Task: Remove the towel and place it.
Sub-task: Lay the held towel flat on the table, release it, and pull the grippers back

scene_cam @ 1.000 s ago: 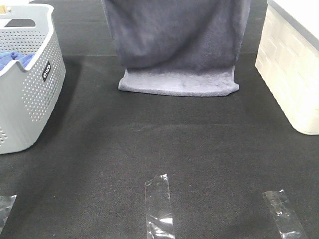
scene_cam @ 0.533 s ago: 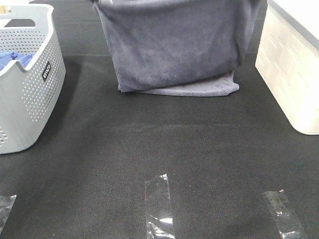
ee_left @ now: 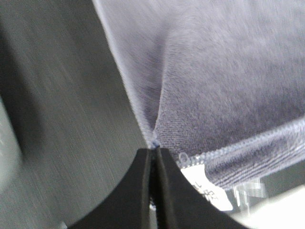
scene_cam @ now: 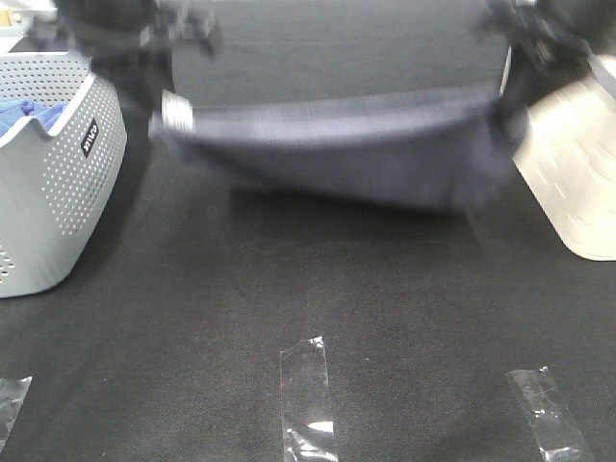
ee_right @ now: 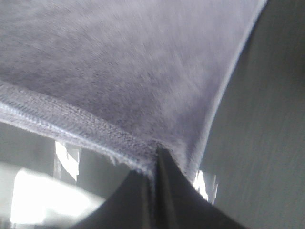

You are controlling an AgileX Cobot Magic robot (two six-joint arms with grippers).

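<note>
The slate-grey towel (scene_cam: 337,159) is stretched wide between my two grippers and sags low over the black table, blurred by motion. My left gripper (scene_cam: 175,112) holds its left corner beside the basket; in the left wrist view the gripper (ee_left: 153,153) is shut on the hemmed corner of the towel (ee_left: 214,86). My right gripper (scene_cam: 505,91) holds the right corner in front of the white box. The right wrist view has that gripper (ee_right: 156,151) shut on the stitched edge of the towel (ee_right: 119,62).
A grey perforated basket (scene_cam: 67,202) with a bright blue cloth (scene_cam: 24,114) stands at the left. A white box (scene_cam: 577,192) stands at the right. Clear tape strips (scene_cam: 308,395) (scene_cam: 547,414) lie on the black table (scene_cam: 289,289) near the front.
The towel hung from above with its lower end folded on the table. Both arms have come down into view, and the towel now spans flat and low between them.
</note>
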